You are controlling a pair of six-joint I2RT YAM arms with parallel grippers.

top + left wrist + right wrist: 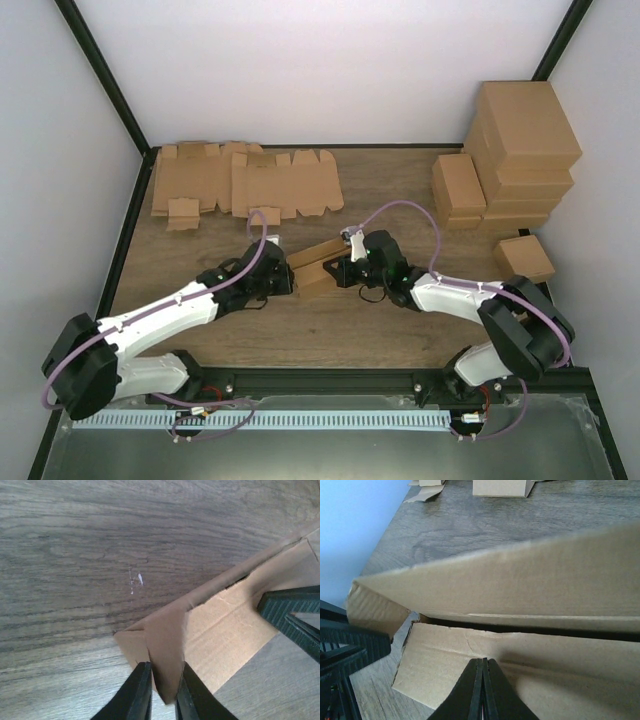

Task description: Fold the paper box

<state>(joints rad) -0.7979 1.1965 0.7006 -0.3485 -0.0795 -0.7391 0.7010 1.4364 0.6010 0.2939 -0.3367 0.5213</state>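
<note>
Plainly brown, creased paper box point(318, 262)

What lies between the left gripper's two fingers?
A corner flap of the paper box. The left gripper is slightly open around it, as the left wrist view shows.

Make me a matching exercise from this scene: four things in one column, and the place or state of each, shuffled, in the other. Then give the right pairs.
Things
1. paper box
2. flat cardboard sheets
3. stacked cartons
4. left gripper

Places or states
A. piled at the far right corner
B. lying flat at the far left
C. slightly open around a corner flap
D. in the centre, partly folded

Pairs: 1-D, 2-B, 3-A, 4-C
</note>
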